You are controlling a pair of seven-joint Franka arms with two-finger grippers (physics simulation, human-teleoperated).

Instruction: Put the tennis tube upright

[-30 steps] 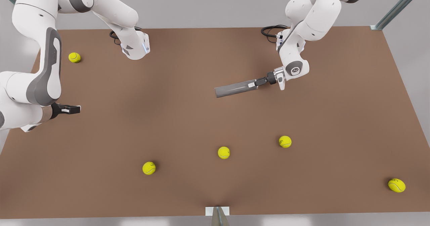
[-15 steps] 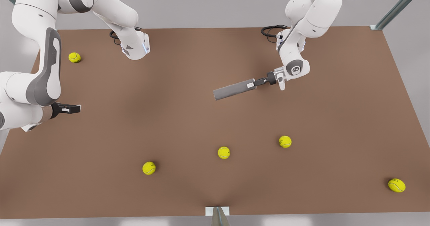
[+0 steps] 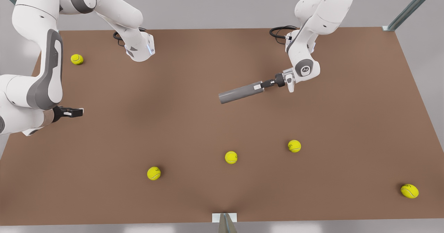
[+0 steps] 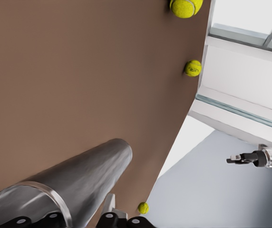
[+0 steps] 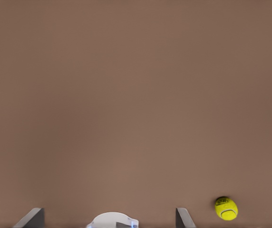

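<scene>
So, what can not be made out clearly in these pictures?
Left gripper, its hold on the tennis tube: too small in the front view, cut off by the left wrist view's edge.
Tube's far end, closed or open: cannot tell in either view.
Right gripper, waiting open: fingertips cut by the right wrist view's edge.

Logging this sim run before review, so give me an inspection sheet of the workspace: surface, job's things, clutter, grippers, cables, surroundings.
Surface: brown table, flat and bare apart from the balls.
Job's things: tennis tube, grey, roughly level, not upright, held by one end.
Clutter: five yellow tennis balls, one at the far corner, three nearer the front, one at the front view's right.
Grippers: left gripper shut on the tube's end; right gripper waits at the front view's left, open.
Cables: black loops at both arm bases.
Surroundings: grey walls, metal frame struts.
</scene>
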